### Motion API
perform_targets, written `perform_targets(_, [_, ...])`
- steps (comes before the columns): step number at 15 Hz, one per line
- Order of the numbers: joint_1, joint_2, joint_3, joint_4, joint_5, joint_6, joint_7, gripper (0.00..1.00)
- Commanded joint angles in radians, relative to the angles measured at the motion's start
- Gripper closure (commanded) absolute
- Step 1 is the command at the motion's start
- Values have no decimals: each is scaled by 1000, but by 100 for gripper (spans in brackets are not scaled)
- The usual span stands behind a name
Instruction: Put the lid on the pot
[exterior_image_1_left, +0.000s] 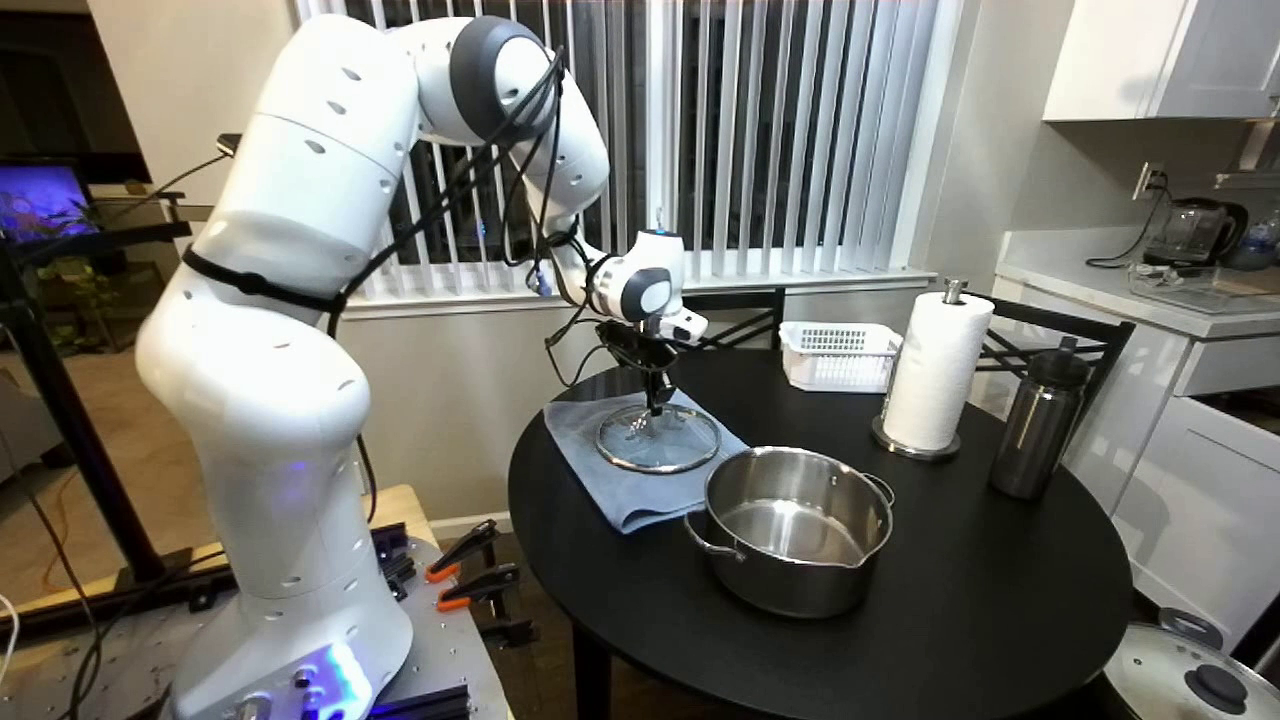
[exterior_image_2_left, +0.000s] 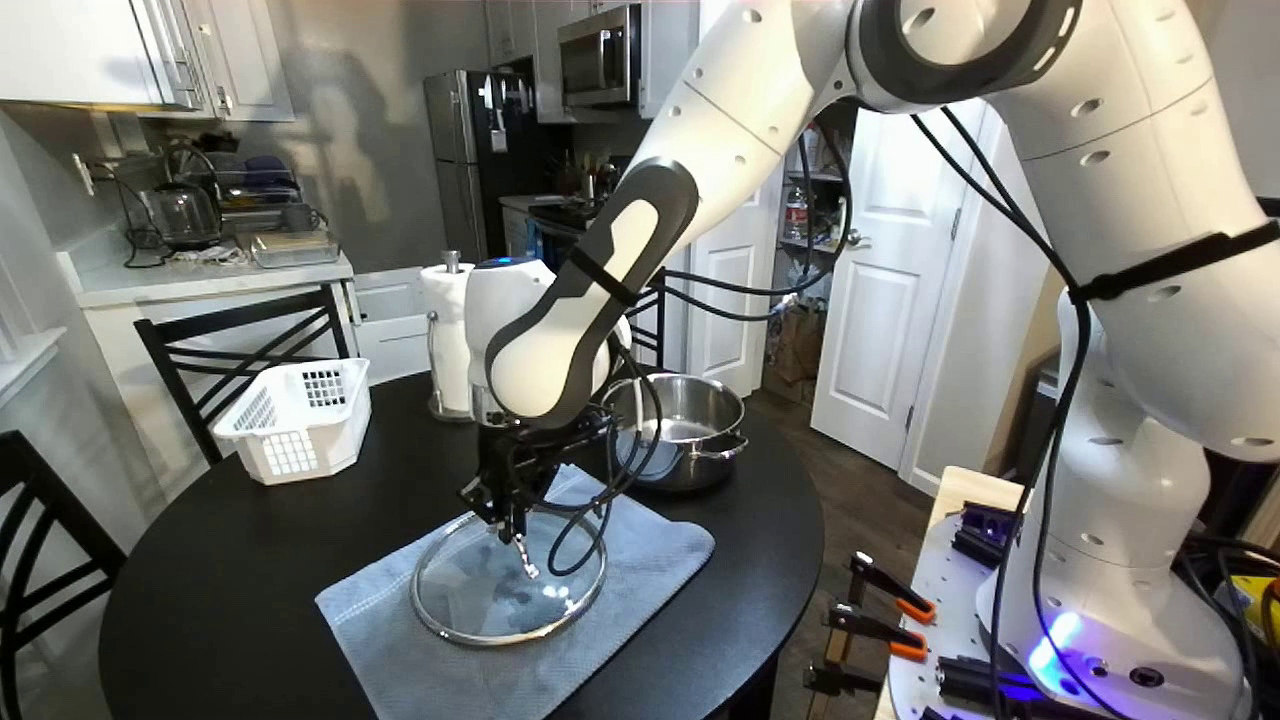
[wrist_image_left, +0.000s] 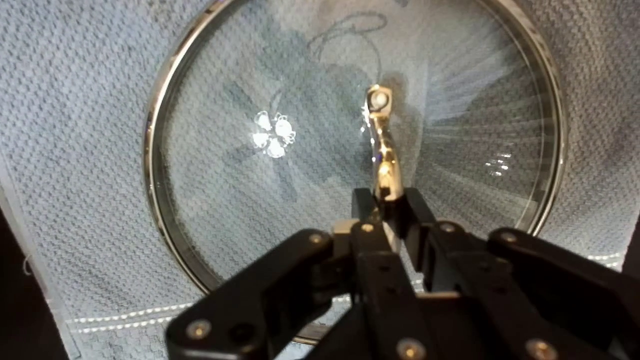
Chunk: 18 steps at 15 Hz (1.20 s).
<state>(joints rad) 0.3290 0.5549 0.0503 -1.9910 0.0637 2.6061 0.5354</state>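
Table (exterior_image_1_left: 1000, 590): round, black top.
Cloth (exterior_image_1_left: 640, 508): blue-grey, textured, pale double line of stitching; spread flat on the table.
Lid (exterior_image_2_left: 485, 590): clear glass disc, bright metal rim; level over the cloth in both exterior views; whether the rim touches the cloth, cannot tell.
Handle (wrist_image_left: 384, 135): curved bar of shiny metal on the lid, a round fastening at its visible end; the rest partly hidden by the gripper.
Gripper (wrist_image_left: 389, 199): black, two-fingered, above the lid; drawn in narrow, the handle pinched between its fingers (wrist_image_left: 364, 201).
Arm (exterior_image_1_left: 260, 400): white, jointed, black cables along it; reaching over the table.
Pot (exterior_image_1_left: 800, 590): shiny steel, two side loops; upright on the table just beside the cloth, uncovered, inner base showing.
Basket (exterior_image_1_left: 838, 373): white, slotted walls; on the table near the edge.
Paper towel (exterior_image_1_left: 938, 370): white roll, upright on a metal stand; between basket and bottle (exterior_image_1_left: 1040, 430) in an exterior view.
Bottle, details: dark metal, black cap; upright near the table's edge.
Chairs (exterior_image_2_left: 250, 358): black, slatted backs; beside the table.
Clamps (exterior_image_1_left: 488, 584): black with orange tips; at the edge of the arm's base plate.
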Motion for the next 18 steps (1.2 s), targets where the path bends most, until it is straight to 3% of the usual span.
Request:
perform_targets(1, [13, -160, -13, -165, 3, 108, 9, 96])
perform_targets(5, [-3, -302, -25, -299, 15, 192, 19, 96])
perform_targets(12, [-57, -441, -6, -317, 18, 109, 6, 96])
perform_targets(18, [-183, -517, -10, -334, 217, 79, -68, 96])
